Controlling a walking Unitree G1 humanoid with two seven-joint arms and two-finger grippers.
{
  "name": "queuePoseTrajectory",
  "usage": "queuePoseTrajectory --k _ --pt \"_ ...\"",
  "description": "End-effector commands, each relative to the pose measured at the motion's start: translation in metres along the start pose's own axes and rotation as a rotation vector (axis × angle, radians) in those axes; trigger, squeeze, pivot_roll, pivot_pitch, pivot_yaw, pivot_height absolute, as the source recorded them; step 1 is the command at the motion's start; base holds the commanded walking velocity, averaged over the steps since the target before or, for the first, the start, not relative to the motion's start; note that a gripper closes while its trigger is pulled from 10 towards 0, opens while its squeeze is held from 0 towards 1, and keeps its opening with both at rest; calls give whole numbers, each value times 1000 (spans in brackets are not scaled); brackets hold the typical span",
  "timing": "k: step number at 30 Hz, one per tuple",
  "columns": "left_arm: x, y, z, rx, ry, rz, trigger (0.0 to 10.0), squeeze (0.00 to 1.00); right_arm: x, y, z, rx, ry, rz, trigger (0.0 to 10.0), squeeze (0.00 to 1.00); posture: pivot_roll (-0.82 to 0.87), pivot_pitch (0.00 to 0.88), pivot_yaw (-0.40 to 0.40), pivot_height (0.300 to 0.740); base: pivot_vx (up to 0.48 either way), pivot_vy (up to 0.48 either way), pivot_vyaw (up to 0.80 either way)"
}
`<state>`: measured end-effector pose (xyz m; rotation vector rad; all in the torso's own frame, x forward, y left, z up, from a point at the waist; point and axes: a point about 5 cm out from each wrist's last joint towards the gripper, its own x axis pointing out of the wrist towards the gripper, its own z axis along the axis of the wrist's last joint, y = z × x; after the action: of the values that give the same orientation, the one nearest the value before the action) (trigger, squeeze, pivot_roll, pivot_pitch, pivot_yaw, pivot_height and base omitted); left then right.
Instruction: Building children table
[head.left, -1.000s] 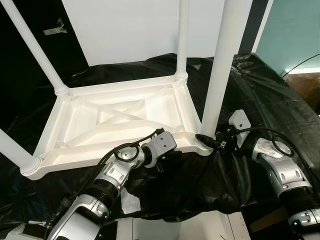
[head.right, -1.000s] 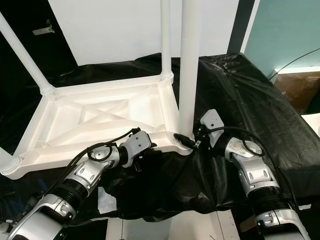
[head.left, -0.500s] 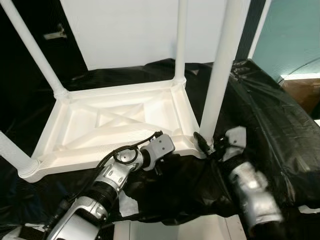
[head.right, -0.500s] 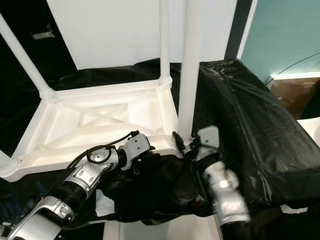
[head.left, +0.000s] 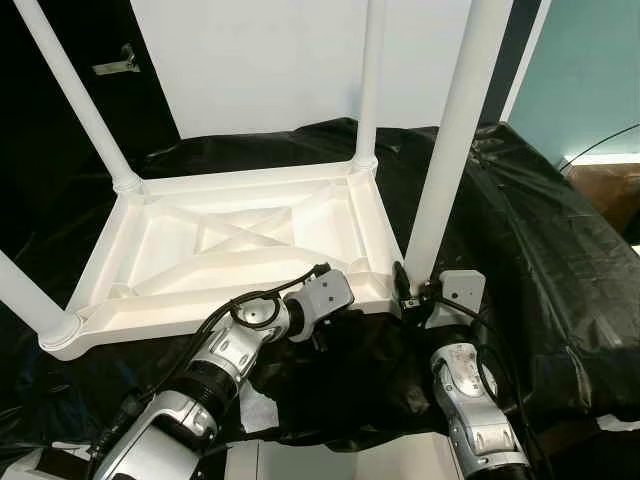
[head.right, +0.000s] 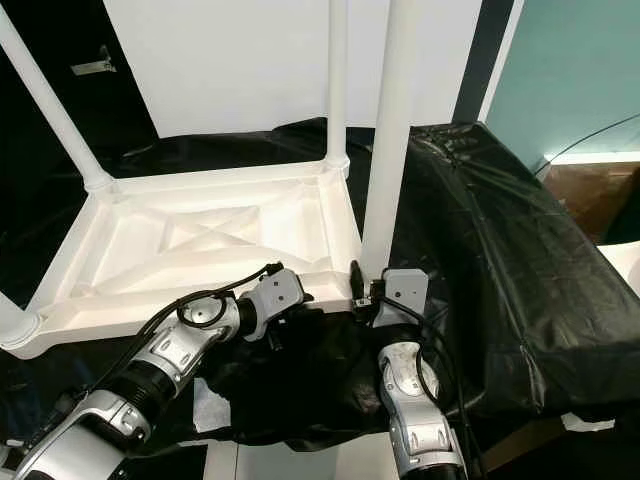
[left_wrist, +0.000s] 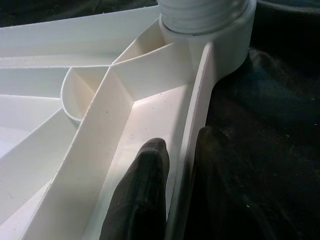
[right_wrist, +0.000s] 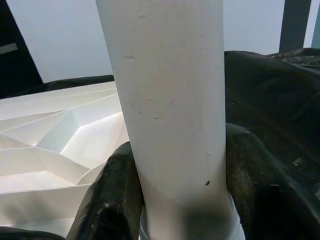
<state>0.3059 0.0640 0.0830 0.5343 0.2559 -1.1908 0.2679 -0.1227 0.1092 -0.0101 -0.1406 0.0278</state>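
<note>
The upturned white table (head.left: 240, 240) lay on the black-covered surface (head.left: 540, 250), its near rim pinched between the left tool's (left_wrist: 172, 165) two fingers, one inside the frame and one outside. The right tool (head.left: 408, 290) was closed round the base of the near leg (head.left: 450, 150), fingers on either side. Since a second ago the right arm had swung in from the side to directly below that leg; the left tool had stayed
</note>
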Motion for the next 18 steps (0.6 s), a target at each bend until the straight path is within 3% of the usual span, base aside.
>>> queuePoseTrajectory --k 1,2,5,8,12,13,14,18 --pt "-4 -29 -40 -109 138 -221 10000 0 -5 -15 -16 -3 90 -117 10000 0 -88 22 29 740 0 0 0" --pt "-4 -29 -40 -108 138 -220 10000 0 -4 -13 -16 -10 95 -83 10000 1000 -89 22 28 740 0 0 0" --pt "-4 -28 -40 -107 139 -220 10000 0 -3 -12 -17 -14 99 -61 10000 1000 -89 22 28 740 0 0 0" --pt "-3 -28 -39 -105 138 -219 10000 0 -2 -9 -13 -67 73 99 10000 1000 -94 19 26 740 0 0 0" --pt "-3 -28 -39 -106 135 -218 10000 0 -3 -10 -11 -98 59 154 10000 1000 -94 19 26 740 0 0 0" --pt "-2 -28 -38 -107 132 -218 10000 0 3 -19 -3 -161 21 236 10000 0 -102 18 25 740 0 0 0" --pt "-2 -28 -38 -107 132 -218 10000 0 3 -19 -3 -161 21 236 10000 0 -102 18 25 740 0 0 0" --pt "-2 -28 -38 -108 133 -221 10000 0 7 -23 1 -272 24 451 10000 0 -108 19 28 740 0 0 0"
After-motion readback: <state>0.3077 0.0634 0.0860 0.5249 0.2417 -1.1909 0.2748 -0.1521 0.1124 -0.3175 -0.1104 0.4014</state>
